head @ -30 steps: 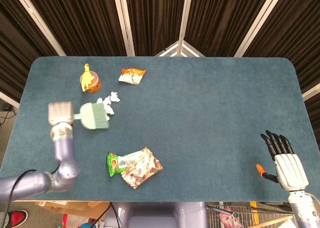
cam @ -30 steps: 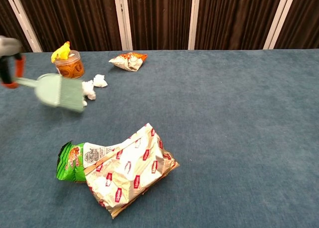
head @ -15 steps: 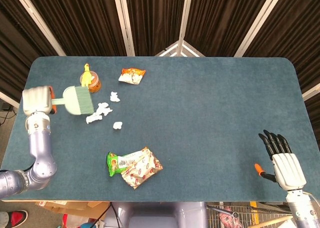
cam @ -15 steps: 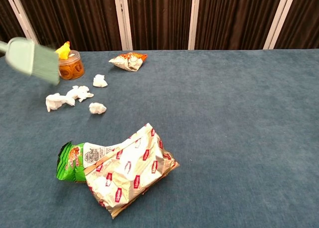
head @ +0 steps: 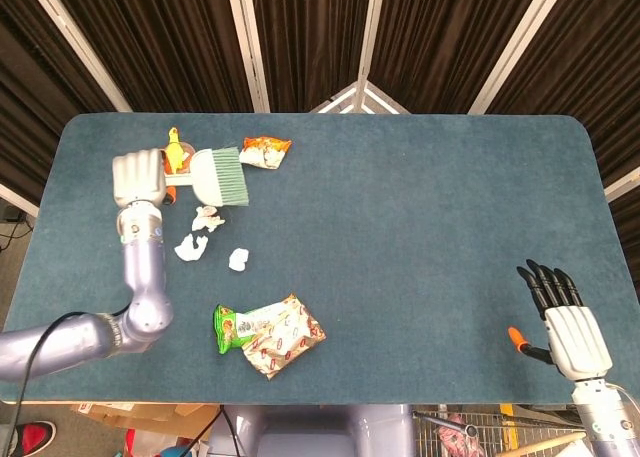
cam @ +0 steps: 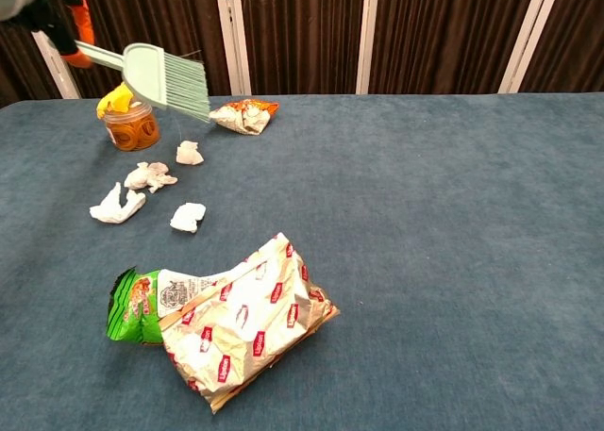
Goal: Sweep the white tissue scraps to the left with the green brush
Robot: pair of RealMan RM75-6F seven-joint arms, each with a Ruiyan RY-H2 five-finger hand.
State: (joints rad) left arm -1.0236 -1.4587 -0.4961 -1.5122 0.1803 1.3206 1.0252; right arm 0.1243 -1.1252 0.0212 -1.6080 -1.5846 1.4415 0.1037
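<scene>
The left robot hand (head: pixel 139 180) is holding the green brush (cam: pixel 170 76) by its handle, up in the air above the table (head: pixel 420 237). The bristles are pointing down and to the right, over the far left part of the table, near the orange jar (cam: pixel 131 126) with the yellow toy (cam: pixel 117 99) on top and the small snack bag (cam: pixel 244 116).

The white tissue scraps (cam: pixel 151 176) are lying on the table below the brush. There are four of them, a little apart from each other. One is nearest the jar, one is furthest left, and one (cam: pixel 188 217) is closest to the big crinkly bags (cam: pixel 226 323).

The brush is not touching any scrap right now. To sweep well, I think the brush needs to come down on the right side of the scraps, with the bristles just touching the table. Then it should be pulled gently to the left, so the light scraps are sliding along and not flying away. The scrap nearest the big bags looks like a good one to catch first. The brush should be kept away from the jar, because it could tip.

The right robot hand (head: pixel 568 329) is far off at the near right corner, fingers spread and holding nothing.
</scene>
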